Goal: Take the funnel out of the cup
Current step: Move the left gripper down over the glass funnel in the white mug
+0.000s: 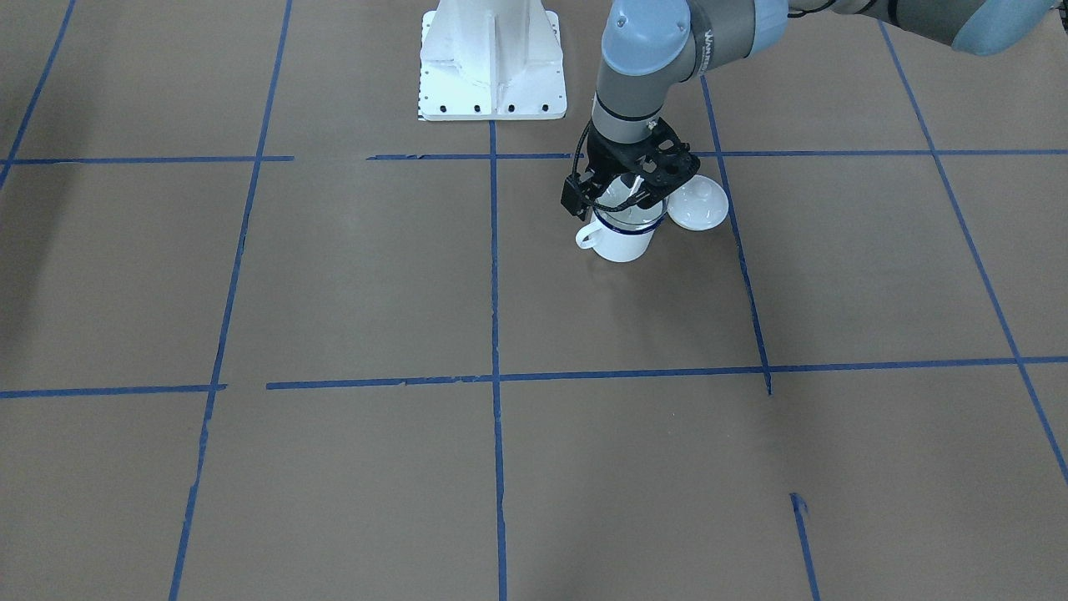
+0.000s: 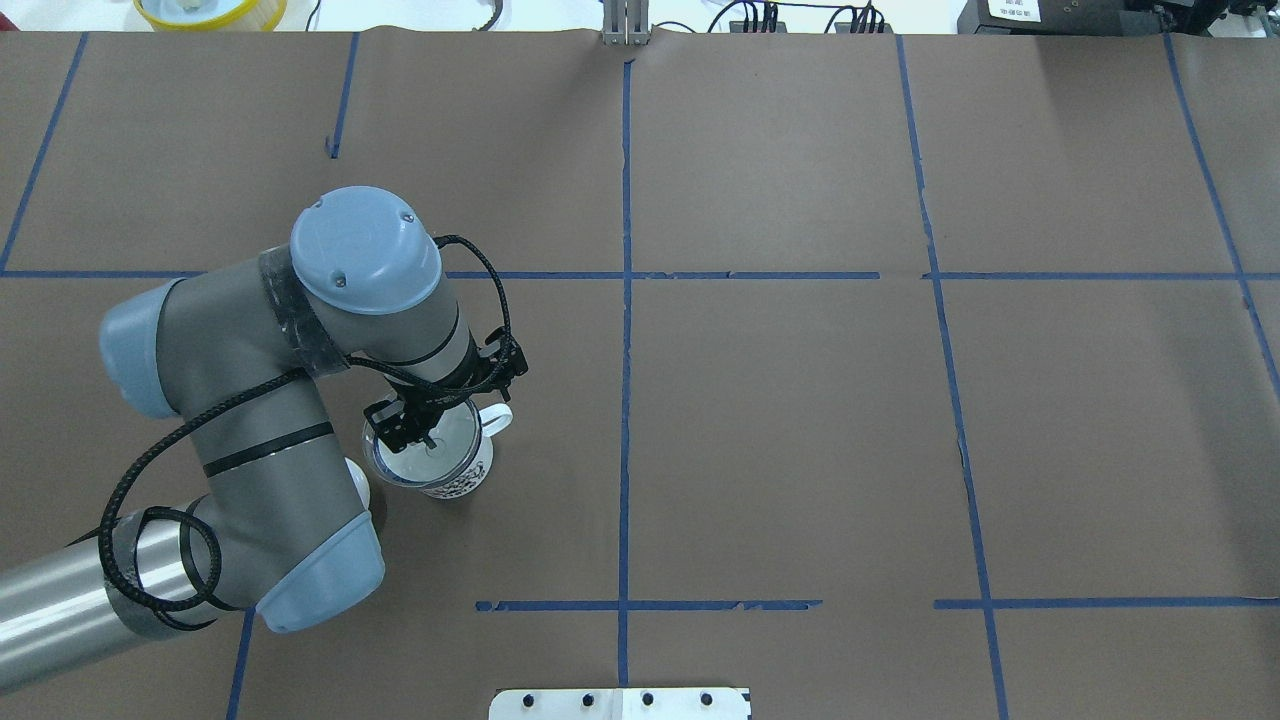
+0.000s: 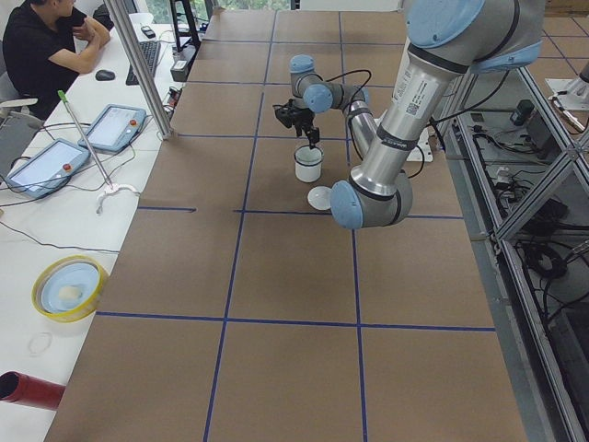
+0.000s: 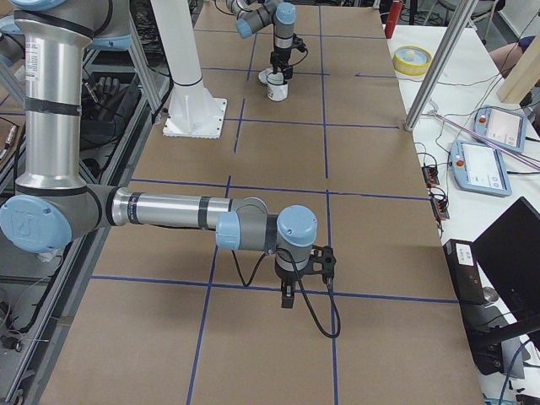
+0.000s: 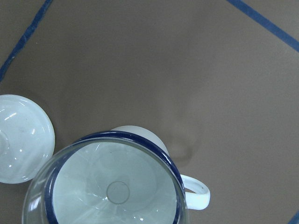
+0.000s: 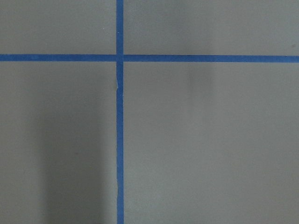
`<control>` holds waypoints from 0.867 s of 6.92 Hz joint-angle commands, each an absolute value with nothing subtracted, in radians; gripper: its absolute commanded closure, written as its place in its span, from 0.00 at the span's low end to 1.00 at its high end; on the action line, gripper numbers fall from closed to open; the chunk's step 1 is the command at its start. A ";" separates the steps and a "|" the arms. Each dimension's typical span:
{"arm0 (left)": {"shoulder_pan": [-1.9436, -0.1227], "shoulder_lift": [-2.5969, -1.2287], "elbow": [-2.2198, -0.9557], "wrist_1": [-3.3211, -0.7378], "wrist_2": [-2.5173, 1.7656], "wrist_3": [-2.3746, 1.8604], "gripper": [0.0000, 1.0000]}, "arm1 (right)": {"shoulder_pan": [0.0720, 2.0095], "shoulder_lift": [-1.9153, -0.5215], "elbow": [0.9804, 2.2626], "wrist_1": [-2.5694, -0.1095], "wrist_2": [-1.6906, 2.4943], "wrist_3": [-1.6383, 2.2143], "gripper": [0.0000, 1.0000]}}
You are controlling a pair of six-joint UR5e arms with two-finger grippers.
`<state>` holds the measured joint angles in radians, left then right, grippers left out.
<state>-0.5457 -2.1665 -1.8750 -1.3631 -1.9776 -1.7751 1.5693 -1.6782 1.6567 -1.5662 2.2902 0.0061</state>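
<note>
Brown taped table (image 1: 334, 275), cup (image 1: 622, 242), white lid (image 1: 699, 204) beside it

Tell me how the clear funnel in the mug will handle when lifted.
The small clear funnel looks thin-walled, so probably light. Its glossy cone may slip. It merely rests in the white blue-rimmed mug, likely lifting free.

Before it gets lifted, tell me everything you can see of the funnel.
The funnel is clear, glass or plastic by its look: a wide round cone with a small round spout opening at its centre. It sits upright in the white cup, its edge above the cup's blue rim. The left tool hangs right above it; whether they touch is unclear.
</note>
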 commanded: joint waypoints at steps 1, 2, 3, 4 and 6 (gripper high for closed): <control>-0.543 -2.172 -1.871 -1.364 -1.970 -1.773 0.35 | 1.569 -1.678 1.657 -1.566 2.290 0.006 0.00; -0.543 -2.172 -1.873 -1.365 -1.968 -1.763 0.37 | 1.569 -1.678 1.655 -1.566 2.290 0.006 0.00; -0.543 -2.168 -1.871 -1.385 -1.945 -1.760 0.37 | 1.569 -1.678 1.657 -1.566 2.290 0.006 0.00; -0.543 -2.166 -1.873 -1.390 -1.918 -1.729 0.40 | 1.569 -1.678 1.657 -1.566 2.290 0.006 0.00; -0.543 -2.161 -1.875 -1.390 -1.917 -1.655 0.40 | 1.569 -1.678 1.657 -1.566 2.290 0.006 0.00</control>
<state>-0.5430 -2.1638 -1.8733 -1.3886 -1.9213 -1.6894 1.5693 -1.6782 1.6566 -1.5662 2.2902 0.0061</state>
